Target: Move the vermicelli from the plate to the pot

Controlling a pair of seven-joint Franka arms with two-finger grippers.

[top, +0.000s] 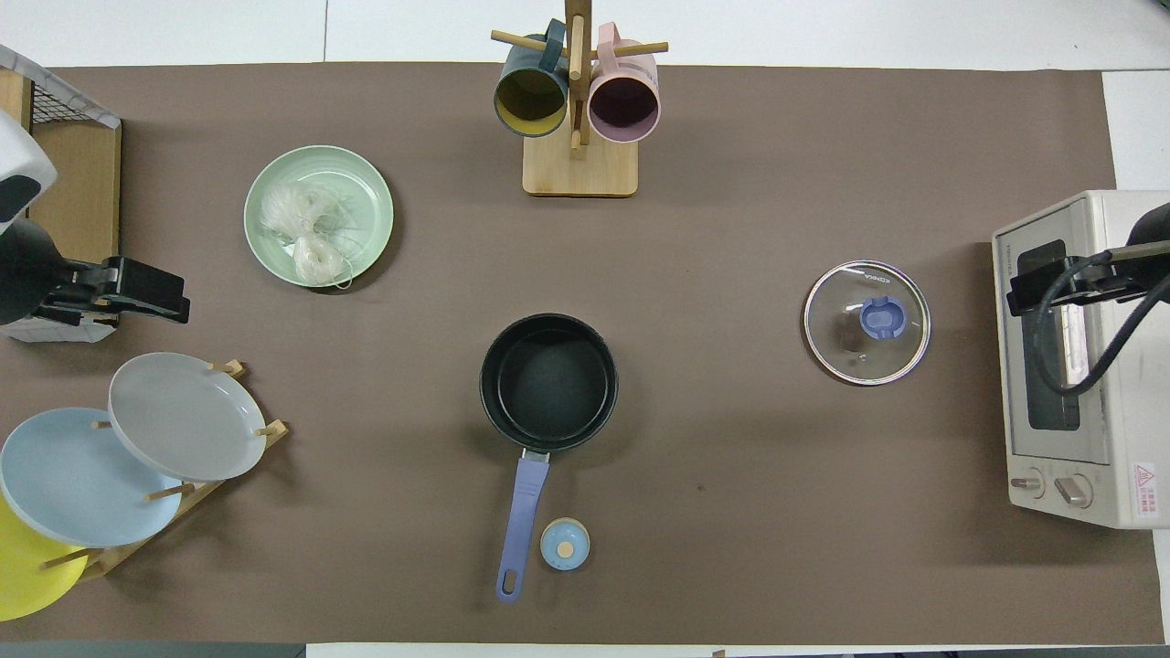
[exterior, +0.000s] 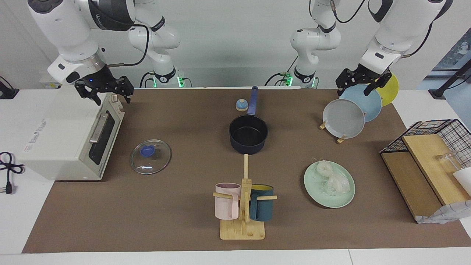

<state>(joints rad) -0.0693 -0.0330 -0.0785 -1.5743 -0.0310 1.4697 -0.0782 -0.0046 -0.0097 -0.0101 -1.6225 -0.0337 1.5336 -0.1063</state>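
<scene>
Faint, unreadable brand lettering along the rim of the round clear glass lid (top: 866, 322) with its blue knob, right of frame centre. Red warning-triangle sticker with unreadable small print on the cream boxy toaster oven (top: 1144, 477), lower right.

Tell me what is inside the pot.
Nothing: the pot shows only its bare black inside, fully visible. The vermicelli lies on the plate.

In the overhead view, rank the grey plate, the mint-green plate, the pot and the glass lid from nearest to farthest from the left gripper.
From the left gripper:
1. Grey plate, on the rack by it.
2. Mint-green plate, holding the vermicelli.
3. Pot, mid-table.
4. Glass lid, toward the right arm's end.
</scene>
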